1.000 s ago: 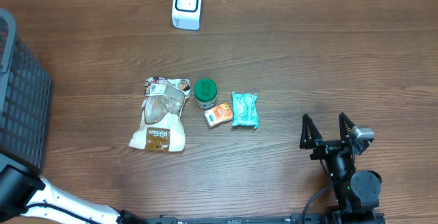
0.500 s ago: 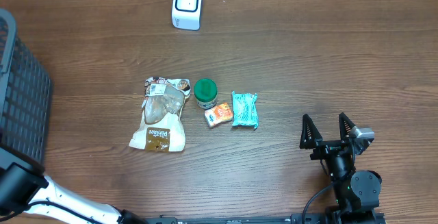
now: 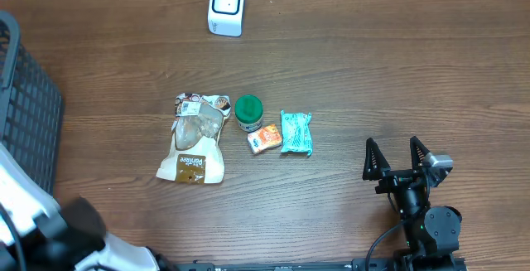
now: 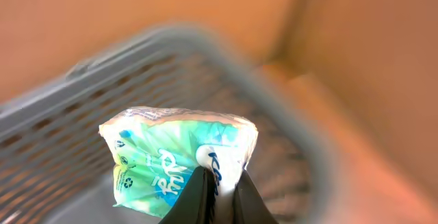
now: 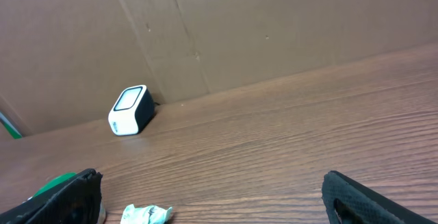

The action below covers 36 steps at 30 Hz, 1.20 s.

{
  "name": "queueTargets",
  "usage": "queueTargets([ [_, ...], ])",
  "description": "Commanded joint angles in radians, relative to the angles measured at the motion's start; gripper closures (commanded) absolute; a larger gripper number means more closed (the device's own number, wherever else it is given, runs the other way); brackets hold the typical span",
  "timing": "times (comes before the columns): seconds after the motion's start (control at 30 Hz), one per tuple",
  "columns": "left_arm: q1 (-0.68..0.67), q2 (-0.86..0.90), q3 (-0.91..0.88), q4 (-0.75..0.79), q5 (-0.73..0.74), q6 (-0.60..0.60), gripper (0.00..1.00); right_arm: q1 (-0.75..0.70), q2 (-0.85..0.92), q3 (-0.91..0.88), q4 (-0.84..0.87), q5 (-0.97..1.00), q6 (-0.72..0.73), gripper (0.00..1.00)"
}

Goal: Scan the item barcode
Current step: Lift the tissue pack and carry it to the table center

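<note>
In the left wrist view my left gripper (image 4: 219,186) is shut on a green-and-white plastic packet (image 4: 154,159), pinched at its lower right edge and hanging over a grey mesh basket (image 4: 205,46); no barcode shows on it. The white scanner (image 3: 226,7) stands at the table's far edge, also seen as the scanner (image 5: 131,109) in the right wrist view. My right gripper (image 3: 401,157) rests at the near right, open and empty, as the right wrist view confirms (image 5: 212,203). In the overhead view the left arm (image 3: 29,209) is only a white blur at the lower left.
Mid-table lie a brown snack bag (image 3: 193,138), a green-lidded jar (image 3: 248,111), a small orange packet (image 3: 264,138) and a teal packet (image 3: 296,133). The dark basket (image 3: 25,113) fills the left edge. A cardboard wall (image 5: 274,25) backs the table.
The left arm has swung at the lower left corner and now shows as a white blur. The items on the table and the right arm have not moved.
</note>
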Motion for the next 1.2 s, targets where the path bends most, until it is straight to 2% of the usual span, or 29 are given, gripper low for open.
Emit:
queueTargets([
  [0.0, -0.126, -0.111, 0.029, -0.034, 0.139, -0.039, 0.96, 0.006, -0.008, -0.011, 0.006, 0.008, -0.003, 0.00],
  [0.2, -0.424, -0.152, 0.021, -0.249, 0.139, 0.011, 0.96, 0.006, -0.008, -0.011, 0.006, 0.008, -0.003, 0.00],
  [0.37, -0.691, -0.105, -0.105, -0.412, 0.156, 0.025, 0.96, 0.006, -0.008, -0.011, 0.006, 0.008, -0.003, 0.00],
  [0.57, -0.928, -0.051, -0.349, -0.430, 0.266, 0.024, 0.96, 0.006, -0.008, -0.011, 0.006, 0.008, -0.003, 0.00],
  [0.67, -1.025, -0.027, -0.476, -0.403, 0.266, -0.003, 0.96, 0.006, -0.008, -0.011, 0.006, 0.008, -0.003, 0.00],
  [0.9, -1.124, -0.016, -0.663, -0.333, 0.268, -0.121, 0.96, 0.006, -0.008, -0.011, 0.006, 0.008, -0.003, 0.00],
  [1.07, -1.159, -0.016, -0.723, -0.248, 0.256, -0.126, 0.96, 0.006, -0.008, -0.011, 0.006, 0.008, -0.003, 0.00],
  [1.17, -1.159, -0.016, -0.738, -0.182, 0.236, -0.126, 0.87, 0.006, -0.008, -0.011, 0.006, 0.008, -0.003, 0.00],
])
